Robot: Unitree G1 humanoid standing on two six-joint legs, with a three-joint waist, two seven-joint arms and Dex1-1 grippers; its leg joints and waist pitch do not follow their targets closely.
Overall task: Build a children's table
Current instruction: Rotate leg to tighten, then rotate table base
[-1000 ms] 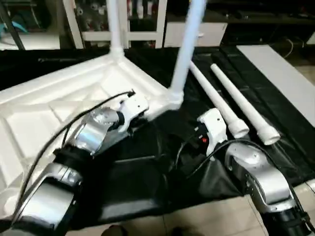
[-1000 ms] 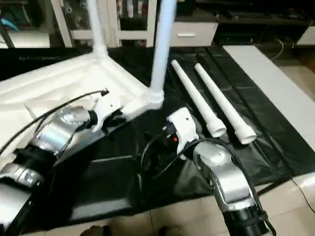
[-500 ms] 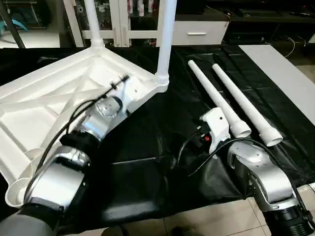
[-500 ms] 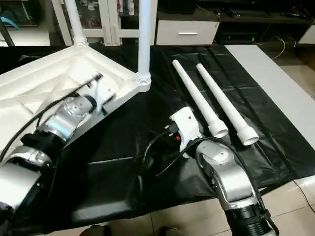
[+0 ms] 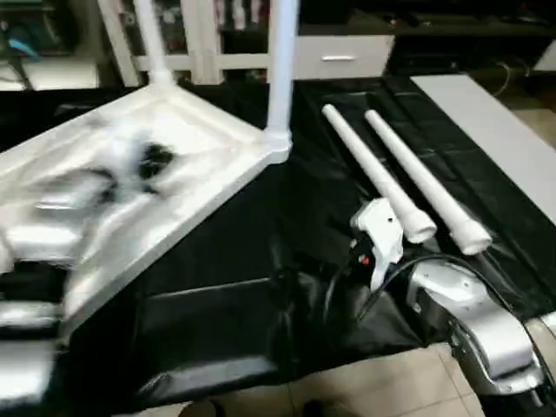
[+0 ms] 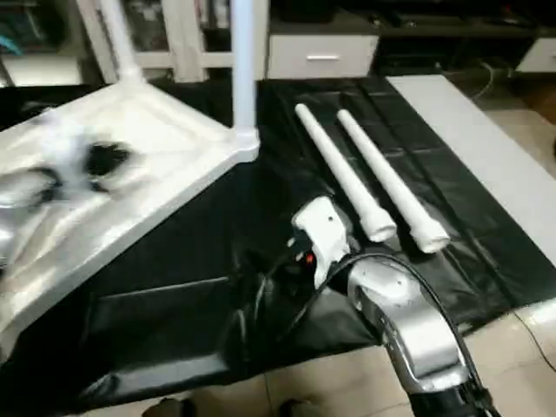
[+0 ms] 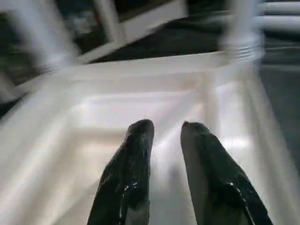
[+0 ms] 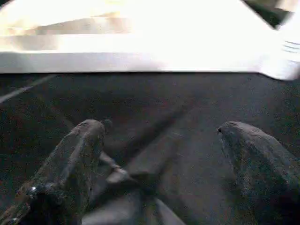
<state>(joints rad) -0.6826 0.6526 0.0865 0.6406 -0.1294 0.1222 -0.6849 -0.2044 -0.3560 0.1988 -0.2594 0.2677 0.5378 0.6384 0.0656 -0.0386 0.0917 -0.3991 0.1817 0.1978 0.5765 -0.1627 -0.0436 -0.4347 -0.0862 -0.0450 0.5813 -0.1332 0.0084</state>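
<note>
The left wrist view shows the left gripper point(image 7: 165, 129) over the ribbed underside of the table top point(image 5: 182, 130), its fingers point(image 7: 136, 150) a narrow gap apart, pinching nothing. The right wrist view shows the right gripper point(image 8: 159, 136) spread wide above the black sheet point(image 6: 261, 226). From the head, the top lies upside down at ten o'clock with two legs point(image 5: 280, 61) standing in it; two loose legs point(image 6: 343, 178) lie at two o'clock. Shelving point(image 5: 208, 35) stands behind. The right forearm point(image 5: 469, 313) reaches in from five o'clock.

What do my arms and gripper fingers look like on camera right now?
The right arm is silver metal with a white wrist housing showing a red spot and looping black cables. Both grippers carry glossy black tapered fingers, with the right pair looking duller.
</note>
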